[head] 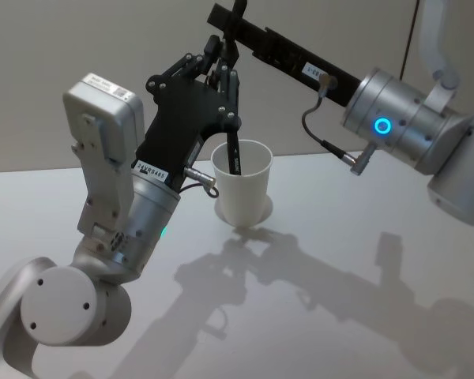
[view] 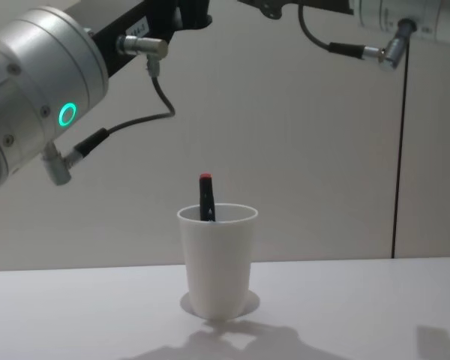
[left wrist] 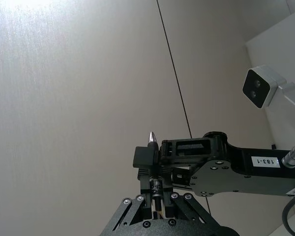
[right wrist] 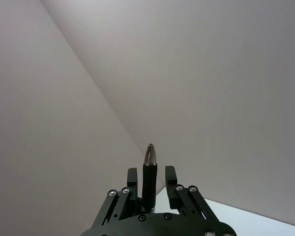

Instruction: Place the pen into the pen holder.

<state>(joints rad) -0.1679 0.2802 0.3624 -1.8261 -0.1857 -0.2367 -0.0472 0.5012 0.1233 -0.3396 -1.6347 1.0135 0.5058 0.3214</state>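
Pen (view: 207, 199) stood in cup (view: 217, 255), red end above rim | held pen (left wrist: 153, 140), silver tip up, high over cup | left gripper (left wrist: 157, 194) pinched it, right gripper (right wrist: 148, 177) jaws spread beside it | likely light, stiff, slick: grip mid-barrel | cup tippy, table (view: 360, 307) roomy.

We're looking at what seems to be a robotics lab or test room, and a bare one. The white table (head: 363, 316) is plain and smooth, with hard shadows falling across it. Behind it we see an off-white panelled wall (view: 300, 150), split by one thin dark vertical seam (view: 400, 150). From the left wrist view we catch a small white sensor unit with two lenses (left wrist: 263, 87) mounted up near the corner. It all looks like a staged workspace, not a home.
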